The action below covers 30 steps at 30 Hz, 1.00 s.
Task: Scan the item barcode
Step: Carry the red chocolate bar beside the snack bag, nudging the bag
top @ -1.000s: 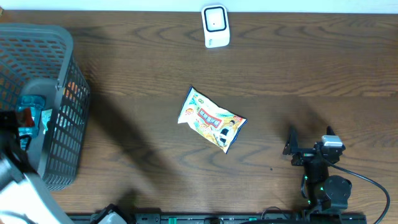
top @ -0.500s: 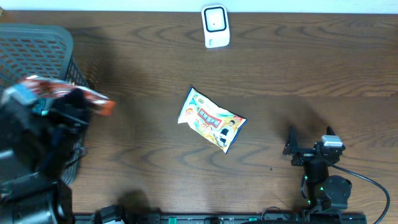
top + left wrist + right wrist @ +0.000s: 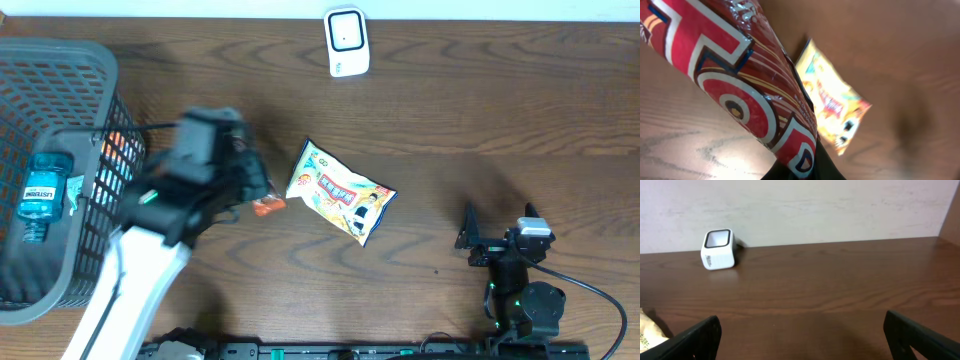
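The left fingers (image 3: 826, 169) clamp a red packet (image 3: 740, 85), held above the bench (image 3: 450, 120) just beside the yellow snack bag (image 3: 340, 192). The right fingers (image 3: 692, 339) stand wide apart, empty, facing the white scanner (image 3: 718, 249) at the bench's back edge.

Left wrist view: a glossy red packet (image 3: 740, 95) runs diagonally from the upper left to the lower centre, printed with white-edged shapes and a ringed circle. Its lower end sits in the dark left claw (image 3: 805, 167), which is clamped on it. Beyond, a yellow snack bag (image 3: 832, 107) lies flat on the brown wood-grain worktop (image 3: 920, 60), apart from the packet; its print is blurred.
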{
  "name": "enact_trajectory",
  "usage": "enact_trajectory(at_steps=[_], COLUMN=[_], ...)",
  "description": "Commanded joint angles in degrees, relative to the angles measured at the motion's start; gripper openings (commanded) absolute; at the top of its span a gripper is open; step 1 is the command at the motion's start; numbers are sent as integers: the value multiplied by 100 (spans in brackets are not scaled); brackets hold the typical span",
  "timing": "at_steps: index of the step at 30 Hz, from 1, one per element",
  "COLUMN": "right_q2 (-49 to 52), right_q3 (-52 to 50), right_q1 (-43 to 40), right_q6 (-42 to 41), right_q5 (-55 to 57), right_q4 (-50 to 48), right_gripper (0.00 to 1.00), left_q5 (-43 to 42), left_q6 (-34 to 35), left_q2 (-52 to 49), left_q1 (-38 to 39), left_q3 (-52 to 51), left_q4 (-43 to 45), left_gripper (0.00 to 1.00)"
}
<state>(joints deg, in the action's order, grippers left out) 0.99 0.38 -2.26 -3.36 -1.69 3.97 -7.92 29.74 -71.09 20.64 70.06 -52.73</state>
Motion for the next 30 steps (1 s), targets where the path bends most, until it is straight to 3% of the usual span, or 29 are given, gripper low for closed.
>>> enact_trajectory(at_steps=[1, 15, 20, 30], right_q2=[-11, -11, -11, -11], right_q3=[-7, -7, -7, -7], right_q1=[59, 59, 59, 59], right_q6=[66, 66, 66, 66], right_q5=[7, 7, 4, 4], right_q4=[15, 15, 15, 15], right_gripper=[99, 99, 99, 99], left_q5=[608, 614, 1021, 1003], left_q6=[57, 92, 92, -96], left_q2=[-669, -3364, -3897, -4336], left_q1=[367, 619, 619, 820], left_q3=[-74, -74, -74, -74], left_q4=[-15, 533, 704, 1480], left_gripper=[8, 7, 8, 7])
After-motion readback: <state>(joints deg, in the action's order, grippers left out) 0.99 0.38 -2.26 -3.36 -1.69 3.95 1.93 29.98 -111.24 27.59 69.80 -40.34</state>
